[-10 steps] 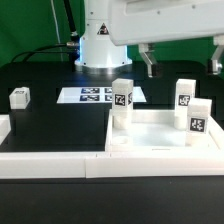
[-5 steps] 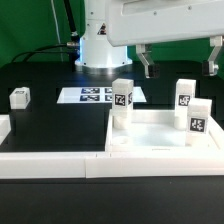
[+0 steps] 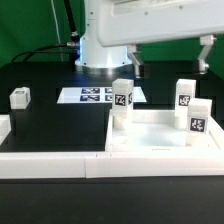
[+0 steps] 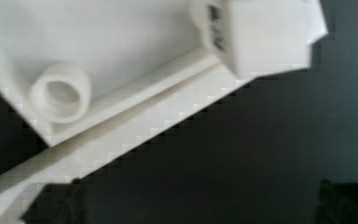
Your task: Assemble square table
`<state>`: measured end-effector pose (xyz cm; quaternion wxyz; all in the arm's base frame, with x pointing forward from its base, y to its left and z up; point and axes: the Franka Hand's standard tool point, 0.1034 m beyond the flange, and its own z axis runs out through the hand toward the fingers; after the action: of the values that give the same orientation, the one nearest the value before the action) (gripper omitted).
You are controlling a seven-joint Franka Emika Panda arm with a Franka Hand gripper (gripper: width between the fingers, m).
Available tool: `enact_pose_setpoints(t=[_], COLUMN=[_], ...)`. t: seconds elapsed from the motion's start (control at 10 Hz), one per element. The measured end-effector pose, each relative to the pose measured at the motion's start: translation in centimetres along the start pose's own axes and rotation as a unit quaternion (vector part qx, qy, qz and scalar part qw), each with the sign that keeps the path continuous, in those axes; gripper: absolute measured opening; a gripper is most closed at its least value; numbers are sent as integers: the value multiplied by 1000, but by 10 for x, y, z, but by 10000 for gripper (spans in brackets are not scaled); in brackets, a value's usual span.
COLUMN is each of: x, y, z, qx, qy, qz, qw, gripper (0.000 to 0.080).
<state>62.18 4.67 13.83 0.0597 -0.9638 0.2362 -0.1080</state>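
The square table [image 3: 160, 140] lies on the black bench [image 3: 60, 125] at the exterior view's near right, three leg pegs [image 3: 122, 98] upright in it. Above, the claw [image 3: 168, 58] hangs released, fingers [image 3: 137, 62] pointing down.

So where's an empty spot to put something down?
The black table is bare between the lone leg peg, the marker board and the square panel. The panel's far side is crowded: two pegs stand there, beyond the gripper.
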Motion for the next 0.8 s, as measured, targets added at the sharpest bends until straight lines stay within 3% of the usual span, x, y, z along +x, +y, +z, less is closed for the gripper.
enact_pose_setpoints(t=[0.1,0.3,0.4,0.8], x=[-5,-13,-11,-11], y=[20,85,104,107], z=[-9,-26,-33,-32], qx=[0,-6,-7,-15], qy=[3,6,6,2], qz=[-33,-160,-216,-343], qw=[999,987,976,939], gripper=[649,649,649,649])
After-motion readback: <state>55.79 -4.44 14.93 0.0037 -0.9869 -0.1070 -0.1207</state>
